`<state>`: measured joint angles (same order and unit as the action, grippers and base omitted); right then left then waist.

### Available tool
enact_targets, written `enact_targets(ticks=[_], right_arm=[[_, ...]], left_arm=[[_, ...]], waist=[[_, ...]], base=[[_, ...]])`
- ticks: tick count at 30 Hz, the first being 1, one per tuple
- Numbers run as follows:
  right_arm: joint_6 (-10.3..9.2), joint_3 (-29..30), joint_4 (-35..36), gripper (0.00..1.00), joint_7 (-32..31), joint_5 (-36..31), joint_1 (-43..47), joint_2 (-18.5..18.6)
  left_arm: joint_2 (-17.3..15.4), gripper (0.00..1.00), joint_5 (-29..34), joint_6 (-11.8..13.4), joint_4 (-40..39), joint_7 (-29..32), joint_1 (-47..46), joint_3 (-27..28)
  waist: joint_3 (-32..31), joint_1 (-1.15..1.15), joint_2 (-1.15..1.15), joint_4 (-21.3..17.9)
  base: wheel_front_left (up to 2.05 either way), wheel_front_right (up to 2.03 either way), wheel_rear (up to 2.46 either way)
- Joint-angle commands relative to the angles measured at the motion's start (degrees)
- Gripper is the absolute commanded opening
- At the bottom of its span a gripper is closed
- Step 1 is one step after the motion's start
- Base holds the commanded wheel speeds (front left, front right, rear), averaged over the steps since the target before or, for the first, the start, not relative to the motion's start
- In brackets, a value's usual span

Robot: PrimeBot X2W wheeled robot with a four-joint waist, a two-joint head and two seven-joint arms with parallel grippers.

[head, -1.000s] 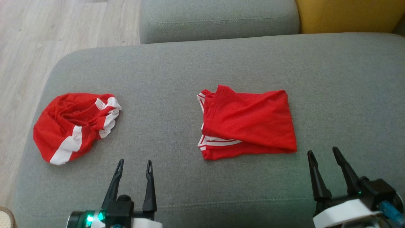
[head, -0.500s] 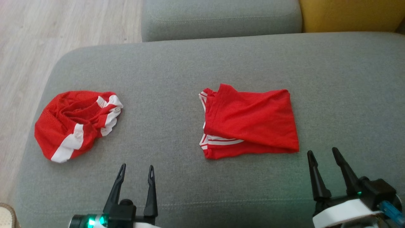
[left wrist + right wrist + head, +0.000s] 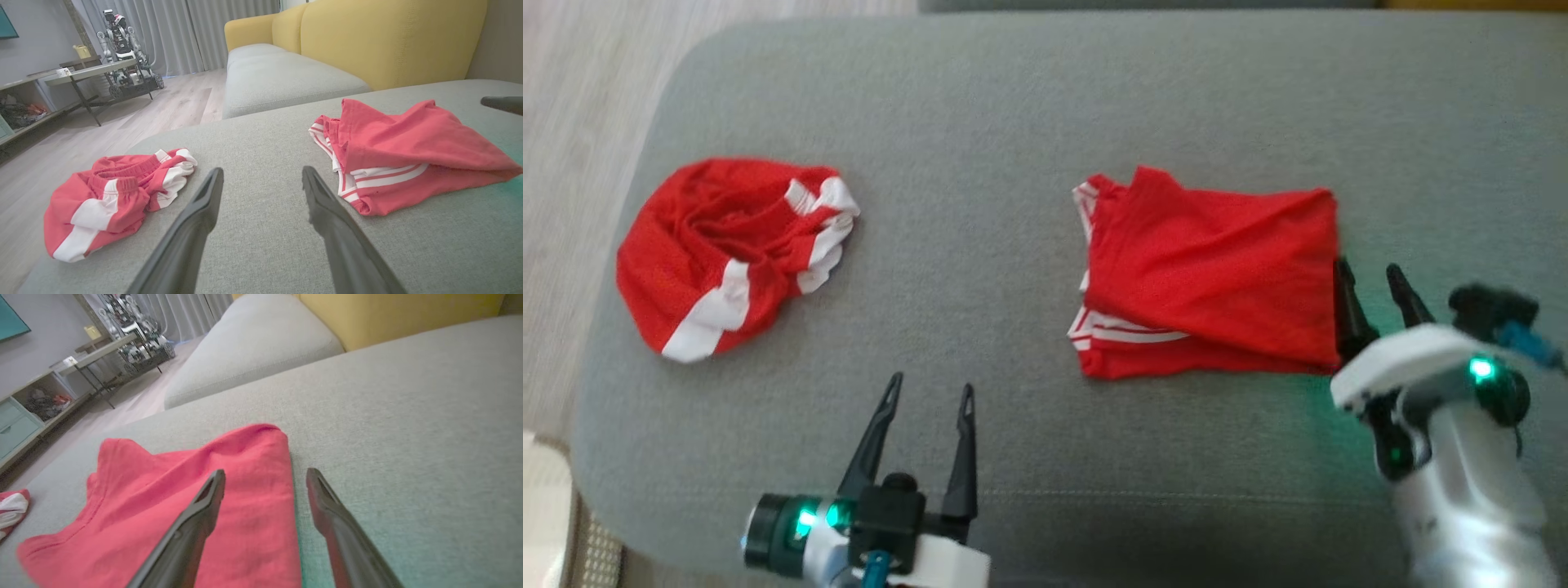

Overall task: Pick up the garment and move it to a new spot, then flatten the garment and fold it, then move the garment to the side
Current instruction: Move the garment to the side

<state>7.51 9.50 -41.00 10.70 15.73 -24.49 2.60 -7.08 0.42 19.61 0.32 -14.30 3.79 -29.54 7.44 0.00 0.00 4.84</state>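
A folded red garment [image 3: 1213, 273] with white stripes lies on the grey sofa cushion [image 3: 1013, 122], right of centre; it also shows as the red garment [image 3: 408, 147] and the red garment [image 3: 184, 490]. My right gripper [image 3: 1370, 275] stands open at its right edge, its left finger over the fabric and its right finger over bare cushion, as the right gripper [image 3: 265, 477] in its wrist view shows. My left gripper [image 3: 929, 396] is open over bare cushion near the front, left of the garment, holding nothing.
A second crumpled red-and-white garment [image 3: 731, 249] lies at the cushion's left end, near the edge above the wooden floor [image 3: 564, 122]. A yellow sofa back [image 3: 388, 36] and another grey seat [image 3: 282, 77] lie beyond. A table and shelves [image 3: 81, 73] stand far off.
The head camera has tilted down and the view shifted. My right gripper moved forward to the garment's right edge. My left gripper advanced slightly. Both garments lie as before.
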Motion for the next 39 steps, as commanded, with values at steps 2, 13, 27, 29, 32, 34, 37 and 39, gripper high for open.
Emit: enact_targets(ticks=[2, 13, 27, 29, 32, 34, 37, 39], right_arm=[[-0.02, -0.3, -3.1, 1.00, -1.7, -0.7, -4.1, 1.6], [-0.02, 1.6, -18.8, 1.00, -6.7, -3.0, -11.2, 2.5], [-0.02, -6.0, -18.0, 0.00, -4.4, -3.5, -21.1, 10.7], [-0.02, -6.4, -17.4, 0.00, -4.4, -4.5, -22.9, 13.3], [-0.02, -6.8, -16.7, 0.00, -4.2, -5.9, -25.1, 17.4], [-0.02, -6.5, -16.5, 0.00, -4.2, -6.3, -26.4, 19.7], [-0.02, -6.1, -16.2, 0.00, -4.1, -6.4, -28.4, 22.8], [-0.02, -5.9, -15.7, 0.00, -3.7, -6.6, -29.5, 24.8]], left_arm=[[0.7, 1.00, 0.5, 0.0, -1.1, -0.7, -2.9, 0.8], [1.1, 1.00, 0.0, 0.8, -0.7, -0.7, -4.9, 0.1], [0.6, 1.00, 0.3, 1.6, -2.0, -0.7, -7.3, -0.6], [0.6, 1.00, 0.4, 1.7, -2.3, -0.7, -8.0, -0.6], [0.6, 1.00, 0.4, 2.4, -2.7, -0.7, -9.1, -0.2], [0.5, 1.00, 0.4, 2.8, -3.1, -0.7, -9.7, 0.0], [0.3, 1.00, 0.5, 2.9, -3.7, -0.7, -10.7, -0.2], [0.1, 1.00, 0.6, 2.9, -3.9, -0.7, -11.3, -0.4]], waist=[[2.3, 0.00, 0.00, 2.1], [4.5, 0.00, 0.00, 3.3], [7.5, 0.00, 0.00, -4.0], [8.4, 0.00, 0.00, -5.2], [9.9, 0.00, 0.00, -6.5], [11.0, 0.00, 0.00, -7.1], [12.8, 0.00, 0.00, -7.9], [13.9, 0.00, 0.00, -8.2]], base=[[0.00, 0.00, 0.00], [0.00, 0.00, 0.00], [0.00, 0.00, 0.00], [0.00, 0.00, 0.00], [0.00, 0.00, 0.00], [0.00, 0.00, 0.00], [0.00, 0.00, 0.00], [0.00, 0.00, 0.00]])
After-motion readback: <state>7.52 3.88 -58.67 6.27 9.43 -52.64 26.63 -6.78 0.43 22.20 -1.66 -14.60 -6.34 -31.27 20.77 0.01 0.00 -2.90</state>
